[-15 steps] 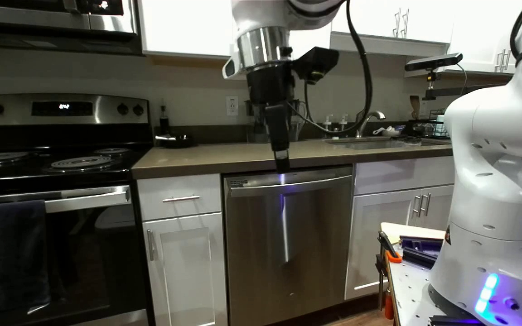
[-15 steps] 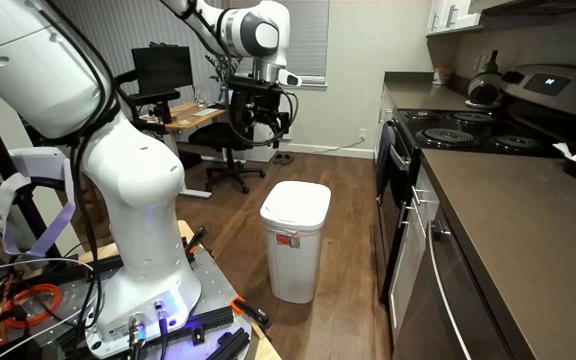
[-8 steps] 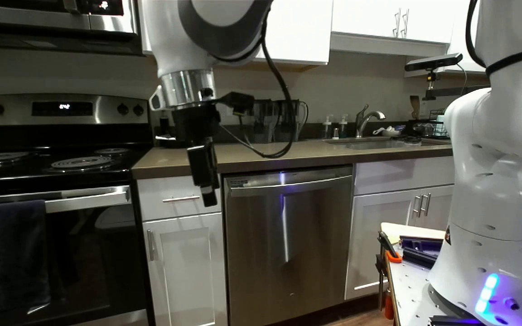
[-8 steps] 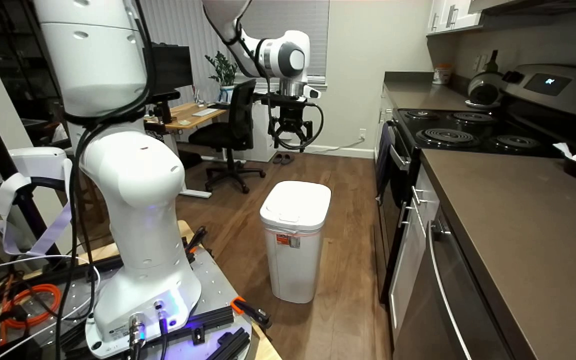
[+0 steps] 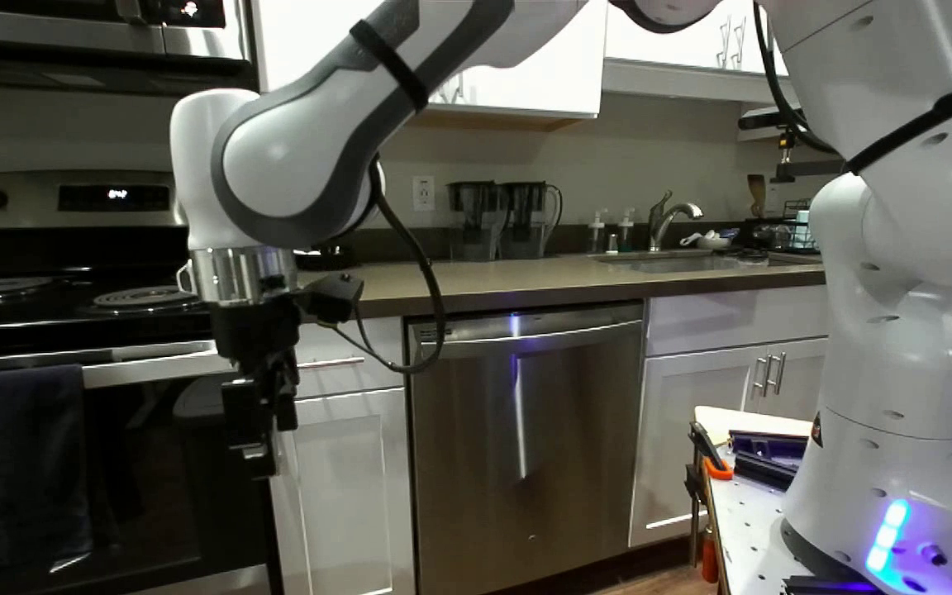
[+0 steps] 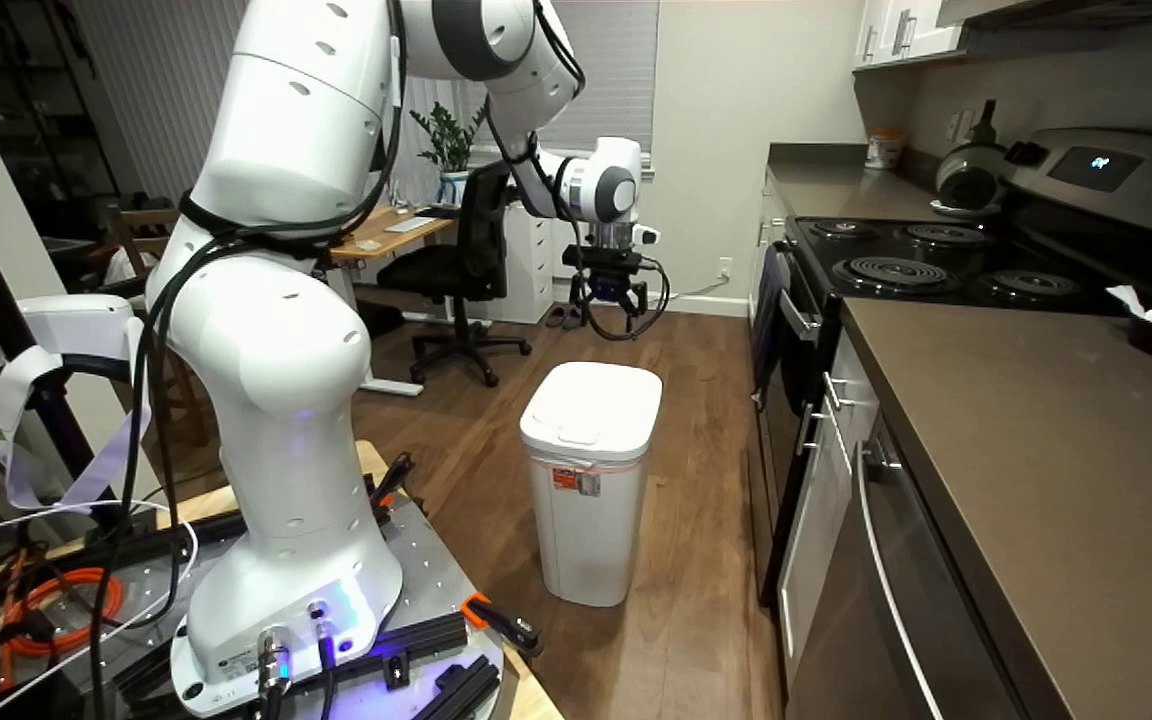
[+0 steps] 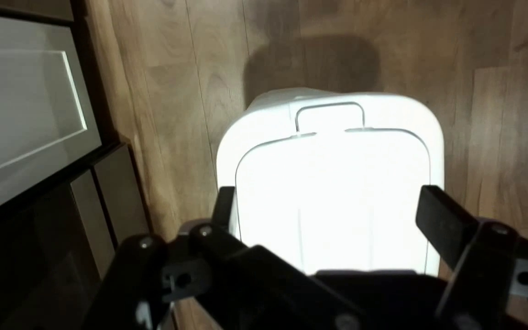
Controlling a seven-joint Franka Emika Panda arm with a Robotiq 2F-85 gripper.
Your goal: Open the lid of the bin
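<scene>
The white bin [image 6: 591,535] stands upright on the wooden floor in an exterior view. Its white lid [image 6: 596,400] is shut flat on top. In the wrist view the lid [image 7: 332,160] fills the middle, very bright, with a tab outline [image 7: 330,118] at its upper edge. My gripper [image 7: 328,195] is open and empty, its black fingers spread to either side of the lid's panel in that view. In the exterior views the gripper [image 6: 621,305] hangs pointing down, above lid height and apart from the bin; it also shows before the oven [image 5: 259,438].
The stove and oven [image 6: 801,320] and the dishwasher [image 6: 896,580] line the counter side [image 6: 1016,430]. A white cabinet [image 7: 21,101] lies left in the wrist view. An office chair [image 6: 466,270] stands farther back. The robot's table [image 6: 436,560] has a clamp at its edge.
The arm has swung and stretched outward. The gripper has come down and moved toward the oven side, from near the dishwasher to in front of the oven. The bin and lid have not moved.
</scene>
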